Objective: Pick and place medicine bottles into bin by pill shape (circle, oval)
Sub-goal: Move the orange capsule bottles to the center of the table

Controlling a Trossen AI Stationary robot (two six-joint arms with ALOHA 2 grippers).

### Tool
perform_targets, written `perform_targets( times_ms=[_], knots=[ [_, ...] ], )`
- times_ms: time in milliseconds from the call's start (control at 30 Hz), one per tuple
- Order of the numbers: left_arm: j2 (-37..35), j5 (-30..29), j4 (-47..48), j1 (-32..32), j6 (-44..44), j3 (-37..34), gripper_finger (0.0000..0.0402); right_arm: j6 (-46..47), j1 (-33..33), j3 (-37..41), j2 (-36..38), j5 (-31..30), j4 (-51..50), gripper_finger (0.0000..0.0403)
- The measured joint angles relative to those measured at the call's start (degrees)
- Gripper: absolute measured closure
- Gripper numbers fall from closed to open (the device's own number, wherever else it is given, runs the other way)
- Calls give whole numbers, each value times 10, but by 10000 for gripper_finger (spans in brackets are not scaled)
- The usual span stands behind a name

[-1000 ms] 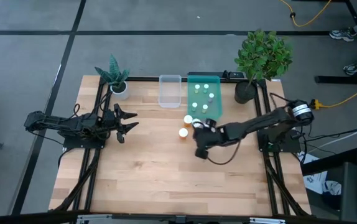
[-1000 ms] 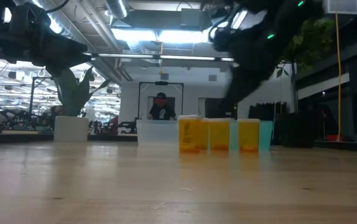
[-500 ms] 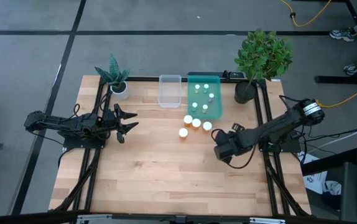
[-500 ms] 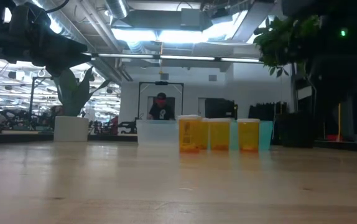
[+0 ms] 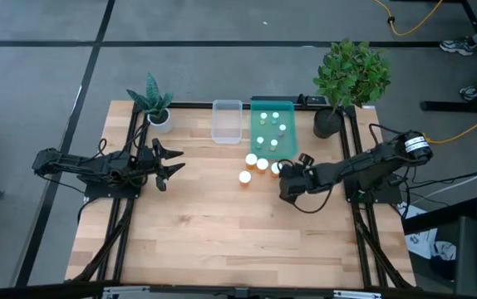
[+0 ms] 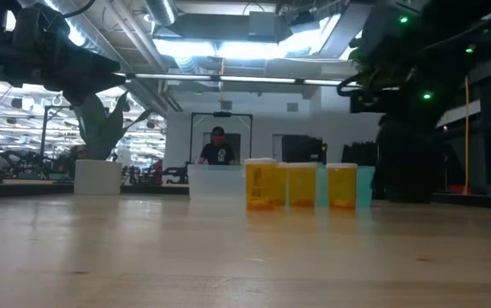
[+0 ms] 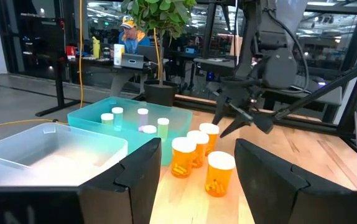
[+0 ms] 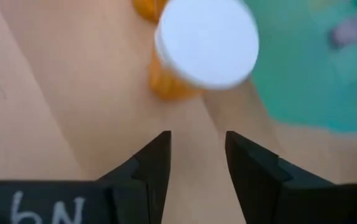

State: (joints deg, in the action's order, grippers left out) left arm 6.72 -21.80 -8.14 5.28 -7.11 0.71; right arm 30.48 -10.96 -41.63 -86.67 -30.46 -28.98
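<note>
From above, the teal-green bin (image 5: pixel 272 127) at the far edge of the desk (image 5: pixel 213 224) already holds five small pale bottles (image 5: pixel 271 125), while the clear bin (image 5: pixel 227 121) beside it looks empty. Four orange medicine bottles (image 5: pixel 260 167) with white caps wait on the wood just in front of the teal-green bin, so by my judgement roughly half the sorting is left. The right gripper (image 5: pixel 286 178) sits just beside the rightmost of them; the left gripper (image 5: pixel 170 160) waits well apart, fingers spread and holding nothing.

At desk height, three orange bottles (image 6: pixel 301 186) show in a row before the bins.

The left wrist view shows all four standing upright near the teal-green bin, none inside either tray.

The right wrist view looks down on one orange bottle (image 8: pixel 194 53) just ahead of the parted, empty fingers (image 8: pixel 155 165), not yet grasped.
</note>
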Motion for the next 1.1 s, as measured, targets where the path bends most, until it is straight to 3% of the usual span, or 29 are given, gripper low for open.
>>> perform_targets(
  times_ms=[133, 367, 567, 833, 1100],
  knots=[
    [0, 0, 0, 0, 0, 0, 206, -64, 28, 0, 0, 5, 51, 249],
    [0, 0, 0, 0, 0, 0, 206, -183, 56, 0, 0, 65, 183, 249],
    [0, 0, 0, 0, 0, 0, 206, -204, 81, 0, 0, 114, 246, 249],
    [0, 0, 0, 0, 0, 0, 206, -181, 81, 0, -1, 156, 226, 249],
    [0, 0, 2, 0, 0, 0, 206, -125, 55, 0, -1, 181, 134, 249]
  ],
)
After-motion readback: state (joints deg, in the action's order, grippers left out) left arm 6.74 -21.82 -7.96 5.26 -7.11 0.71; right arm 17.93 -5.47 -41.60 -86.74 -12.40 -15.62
